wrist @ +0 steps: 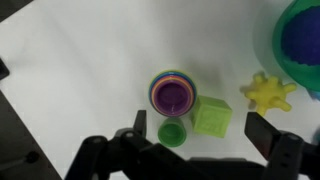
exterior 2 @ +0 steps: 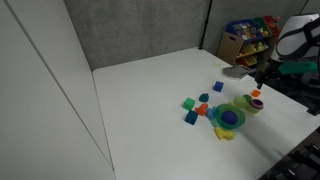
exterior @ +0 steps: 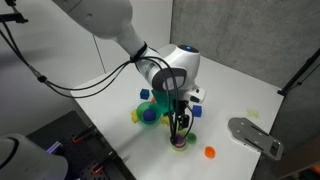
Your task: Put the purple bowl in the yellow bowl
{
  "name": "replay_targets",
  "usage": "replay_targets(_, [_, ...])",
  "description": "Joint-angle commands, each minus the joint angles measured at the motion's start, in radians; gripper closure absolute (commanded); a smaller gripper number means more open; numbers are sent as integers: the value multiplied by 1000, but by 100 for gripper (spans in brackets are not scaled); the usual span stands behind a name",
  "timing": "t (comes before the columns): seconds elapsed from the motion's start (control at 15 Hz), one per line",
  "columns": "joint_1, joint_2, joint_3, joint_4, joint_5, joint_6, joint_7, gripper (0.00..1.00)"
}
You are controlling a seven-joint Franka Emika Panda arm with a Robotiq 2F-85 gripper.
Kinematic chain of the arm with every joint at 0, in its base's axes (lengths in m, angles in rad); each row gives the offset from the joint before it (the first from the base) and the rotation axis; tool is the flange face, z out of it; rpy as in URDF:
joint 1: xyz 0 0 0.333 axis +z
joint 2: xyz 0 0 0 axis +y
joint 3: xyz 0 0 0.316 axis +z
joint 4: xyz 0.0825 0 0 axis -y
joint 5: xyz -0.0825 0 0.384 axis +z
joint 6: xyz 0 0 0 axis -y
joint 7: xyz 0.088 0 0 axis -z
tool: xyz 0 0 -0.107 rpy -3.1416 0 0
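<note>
In the wrist view the purple bowl [wrist: 172,96] sits nested inside the yellow bowl [wrist: 152,90], whose rim shows as a thin ring around it. Both rest on the white table. My gripper [wrist: 200,128] is open and empty. It hangs well above and slightly to one side of the stack, with its fingers spread over a green cube [wrist: 211,115] and a small green cup [wrist: 172,133]. In an exterior view the gripper [exterior: 180,128] hangs straight over the stack [exterior: 180,142]. The stack also shows in an exterior view [exterior 2: 255,104].
A blue ball in a green bowl [exterior: 149,114] lies close by and also shows in an exterior view [exterior 2: 230,118]. A yellow star-shaped toy [wrist: 268,90] lies beside the cube. A small orange bowl [exterior: 210,152], a grey object [exterior: 255,136] and loose coloured blocks [exterior 2: 190,106] lie on the table.
</note>
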Motion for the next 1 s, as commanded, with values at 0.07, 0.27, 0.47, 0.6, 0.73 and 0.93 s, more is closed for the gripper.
replay_targets(0.07, [67,-216,-11,-45,-148,-163,42,0])
replay_targets(0.27, [58,-350,32,-52,-118,-310,-21,0])
replay_targets(0.47, [59,-481,67,-71,-131,-423,-25,0])
replay_targets(0.6, [59,-569,91,-91,-129,-478,-27,0])
replay_targets(0.73, [59,-650,110,-110,-112,-522,-37,0])
replay_targets(0.93, [66,-756,129,-138,-83,-566,-67,0])
